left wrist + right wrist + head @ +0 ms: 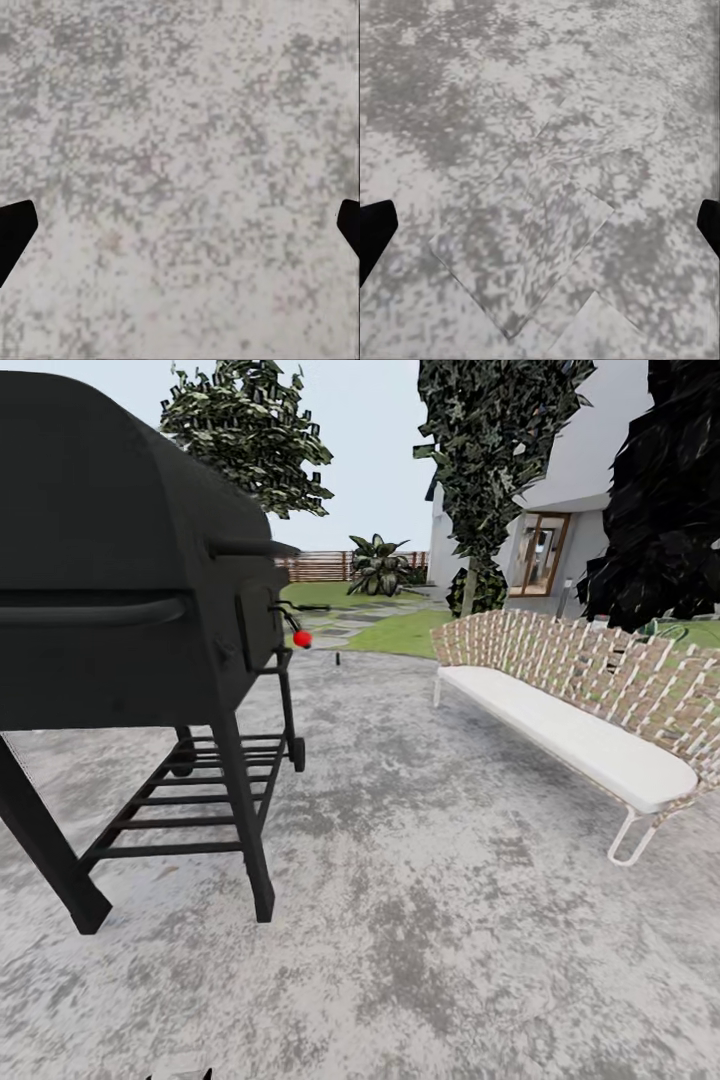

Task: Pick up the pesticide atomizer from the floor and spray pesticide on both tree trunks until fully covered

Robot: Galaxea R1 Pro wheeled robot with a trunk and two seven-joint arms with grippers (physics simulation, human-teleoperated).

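Robot in transit on grey paving (420,920), black grill (120,580) at left, bench (570,730) at right. Both end effectors spread open, empty. Atomizer unseen; lawn (400,632) ahead. Next: drive fwd, locate it.

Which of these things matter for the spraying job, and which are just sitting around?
For the job: garden lawn; tall tree, likely; small dark thing on the floor, possibly the atomizer.
Just there: black grill; bench; house; palm.
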